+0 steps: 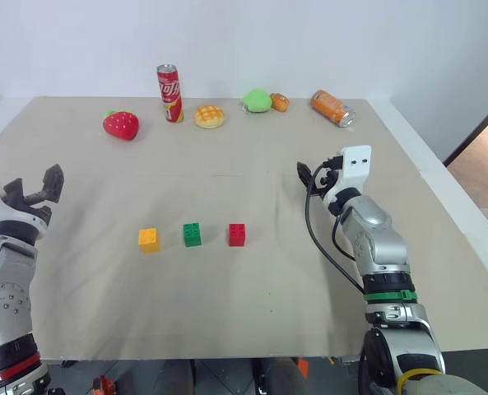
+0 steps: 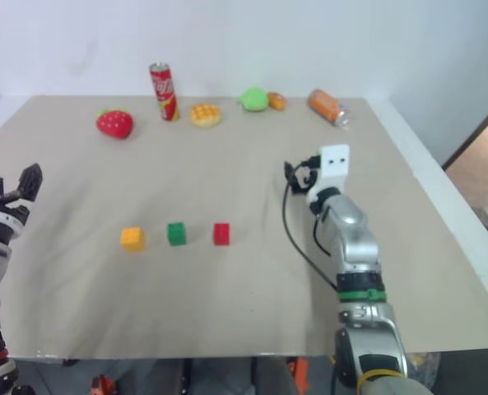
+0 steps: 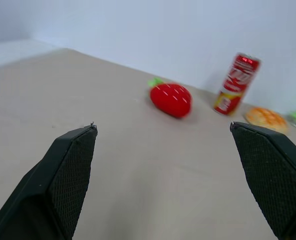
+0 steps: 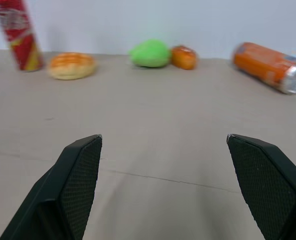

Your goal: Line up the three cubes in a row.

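Observation:
Three small studded cubes stand in a left-to-right row on the tan table: an orange-yellow cube (image 1: 149, 239), a green cube (image 1: 192, 234) and a red cube (image 1: 237, 234), with small gaps between them. My left gripper (image 1: 34, 188) hovers at the table's left side, well left of the yellow cube. It is open and empty, and its wide-apart fingers (image 3: 70, 175) point toward the back. My right gripper (image 1: 313, 174) is to the right of the red cube and farther back. It too is open, its fingers (image 4: 78, 175) holding nothing.
Along the back stand a red strawberry toy (image 1: 121, 125), an upright red soda can (image 1: 170, 93), a yellow bun toy (image 1: 210, 116), a green toy (image 1: 257, 100), a small orange toy (image 1: 280, 102) and an orange can (image 1: 332, 108) on its side. The table's right edge (image 1: 441, 197) runs close to my right arm.

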Controlling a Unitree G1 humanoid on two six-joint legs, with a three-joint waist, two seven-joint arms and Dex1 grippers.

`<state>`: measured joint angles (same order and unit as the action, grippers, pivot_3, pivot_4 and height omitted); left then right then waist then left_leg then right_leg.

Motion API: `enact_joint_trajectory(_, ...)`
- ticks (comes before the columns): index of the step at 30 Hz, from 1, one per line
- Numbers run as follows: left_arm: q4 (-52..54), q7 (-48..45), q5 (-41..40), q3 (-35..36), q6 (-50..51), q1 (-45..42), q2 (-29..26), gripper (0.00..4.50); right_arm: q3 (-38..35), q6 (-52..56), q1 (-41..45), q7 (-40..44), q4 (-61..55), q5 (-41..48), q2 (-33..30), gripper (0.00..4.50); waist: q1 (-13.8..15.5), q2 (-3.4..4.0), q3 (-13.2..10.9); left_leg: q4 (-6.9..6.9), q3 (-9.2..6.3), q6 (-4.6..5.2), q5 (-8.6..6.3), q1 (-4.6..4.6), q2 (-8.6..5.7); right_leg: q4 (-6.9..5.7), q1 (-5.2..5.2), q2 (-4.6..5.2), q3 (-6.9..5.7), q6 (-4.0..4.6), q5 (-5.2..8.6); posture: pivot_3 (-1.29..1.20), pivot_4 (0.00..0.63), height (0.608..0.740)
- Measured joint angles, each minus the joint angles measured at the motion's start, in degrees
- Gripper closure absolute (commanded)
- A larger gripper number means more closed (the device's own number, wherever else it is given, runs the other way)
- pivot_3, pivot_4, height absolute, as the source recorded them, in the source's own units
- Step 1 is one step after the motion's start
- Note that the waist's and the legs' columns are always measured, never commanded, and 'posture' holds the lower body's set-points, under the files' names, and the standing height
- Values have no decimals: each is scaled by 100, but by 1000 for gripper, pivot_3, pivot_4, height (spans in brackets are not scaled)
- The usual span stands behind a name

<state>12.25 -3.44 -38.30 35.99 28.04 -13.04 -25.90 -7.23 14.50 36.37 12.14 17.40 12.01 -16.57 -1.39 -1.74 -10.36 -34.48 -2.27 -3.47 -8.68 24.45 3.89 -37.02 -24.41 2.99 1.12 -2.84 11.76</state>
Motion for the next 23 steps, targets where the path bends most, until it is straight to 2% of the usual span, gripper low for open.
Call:
enact_joint_trajectory(7, 548, 292, -8, -54, 183, 479, 152, 65, -49, -149, -2, -27, 100, 6, 195, 360, -15, 0, 0, 2, 0, 0, 0, -2, 0, 0, 3, -2, 3, 0, 1, 0, 150, 740)
enact_joint_trajectory(10, 683, 302, 63, -306, 186, 673, 335, 65, -81, -175, -4, -50, 134, 16, 218, 360, 1, 0, 0, 0, -1, 1, 1, -2, 0, 0, 4, -2, 2, 2, -1, 0, 150, 740)
enact_joint_trajectory(23, 797, 314, 755, -1014, -322, 677, 821, 65, -220, -322, -50, 2, 441, -52, 13, 360, -2, 0, 0, 0, -1, 1, 1, -4, 0, 2, 4, -4, 4, 3, -1, 0, 150, 740)
